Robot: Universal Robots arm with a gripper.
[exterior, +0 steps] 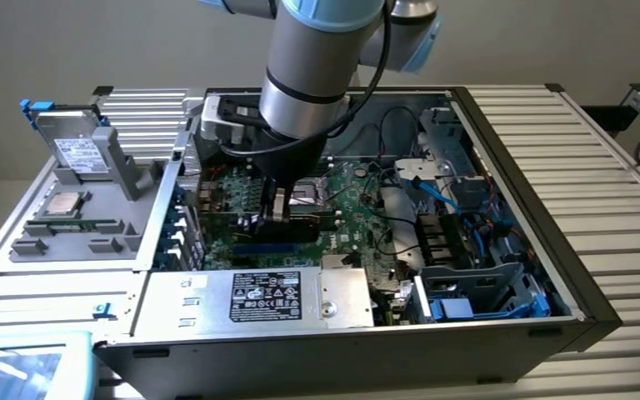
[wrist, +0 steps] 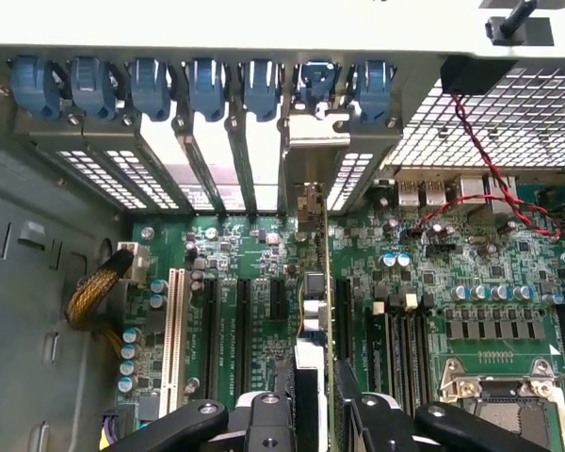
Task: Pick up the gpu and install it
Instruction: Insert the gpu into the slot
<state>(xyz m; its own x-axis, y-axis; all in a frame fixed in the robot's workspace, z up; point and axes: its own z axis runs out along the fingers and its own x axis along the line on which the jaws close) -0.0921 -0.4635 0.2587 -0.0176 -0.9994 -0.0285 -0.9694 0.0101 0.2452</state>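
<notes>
Fingers (wrist: 353, 405) are closed on the gpu (wrist: 313, 303), which is held on edge down among the slots (wrist: 243, 320) of the motherboard (wrist: 452, 254), its bracket (wrist: 315, 141) at the rear wall; pick-up is judged done, while full seating cannot be told and release is left.

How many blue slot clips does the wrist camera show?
7 blue clips, side by side in one row along the case rim, at the slot covers' ends; others may lie out of frame.
</notes>
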